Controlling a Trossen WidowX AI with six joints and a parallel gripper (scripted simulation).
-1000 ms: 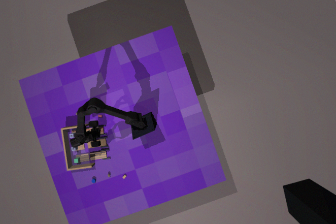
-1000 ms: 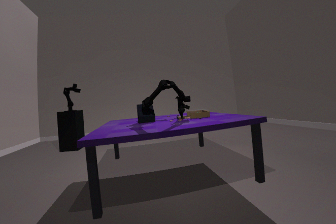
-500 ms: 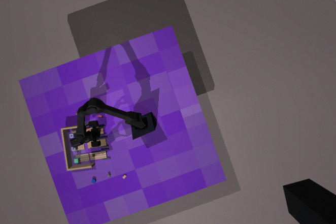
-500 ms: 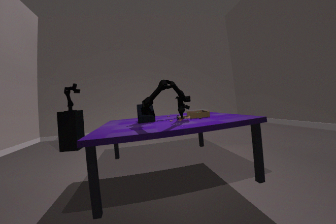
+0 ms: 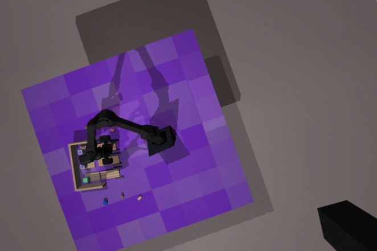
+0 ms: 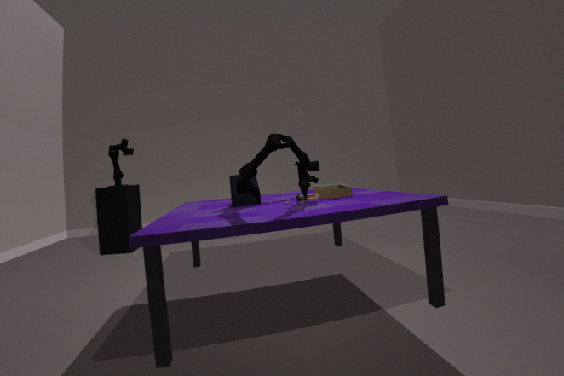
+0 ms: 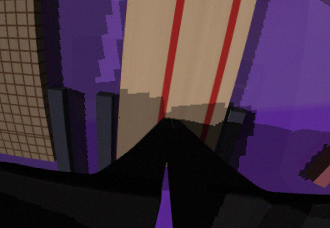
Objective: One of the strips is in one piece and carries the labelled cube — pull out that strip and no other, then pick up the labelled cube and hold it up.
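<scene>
My gripper [image 6: 305, 198] [image 7: 169, 126] is shut and empty, its tips low over the near end of a pale strip [image 5: 113, 146] [image 7: 150, 39] with two red lines. The top view hides the fingertips under the arm. A grid-patterned middle strip [image 5: 113, 159] [image 7: 17, 64] lies beside it; a purple gap shows along its row in the top view. A third strip [image 5: 110, 173] has a thin dark line across it. Two pale, blue-marked cubes [image 5: 80, 152] [image 5: 82, 166] sit at the far ends of the first two rows, a green cube [image 5: 86, 179] at the third. Their labels are unreadable.
A wooden three-sided wall [image 5: 74, 172] [image 6: 329, 193] surrounds the far ends. Dark guide rails [image 7: 59, 129] [image 7: 105, 129] flank the strips. A pink block [image 5: 112, 130] [image 7: 322, 176] lies beside the rows; blue [image 5: 105, 202], grey [image 5: 122, 196] and tan [image 5: 139, 197] pieces lie on the other side.
</scene>
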